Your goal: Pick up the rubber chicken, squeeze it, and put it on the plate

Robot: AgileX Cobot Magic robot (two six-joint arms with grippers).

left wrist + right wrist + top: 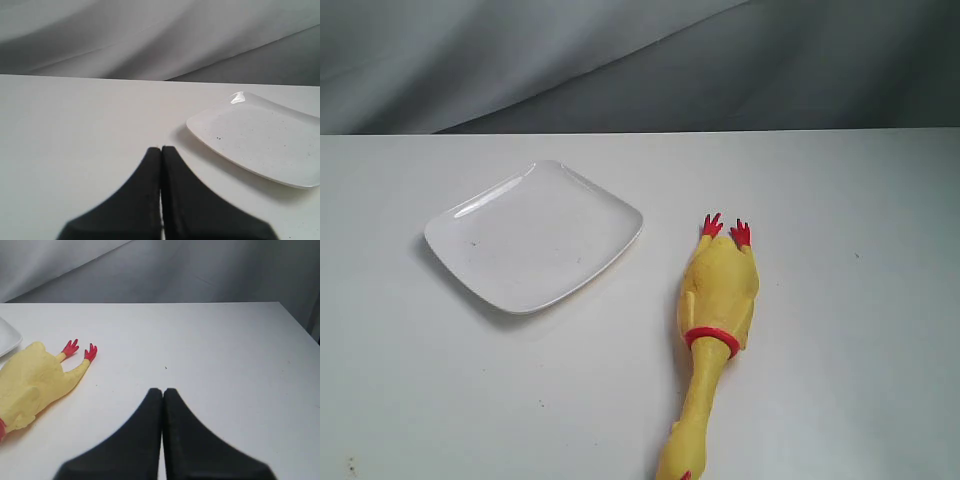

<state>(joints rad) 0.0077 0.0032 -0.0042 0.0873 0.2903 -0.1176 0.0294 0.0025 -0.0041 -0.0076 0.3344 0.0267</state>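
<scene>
The left fingers (147,175) and the right fingers (149,415) were each clenched together on nothing over the white bench (840,200), where the rubber chicken (720,285) lay just beside the plate (535,240), not touching it, red feet toward the backdrop.

Yellow rubber chicken (718,300) flat beside empty white plate (535,238)

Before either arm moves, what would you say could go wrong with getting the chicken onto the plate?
1. The right gripper is shut. If it comes down that way, it would likely shove the rubber chicken rather than grasp it.
2. The chicken looks longer than the plate, so an off-centre placement may leave it overhanging the shallow rim and sliding off.
</scene>
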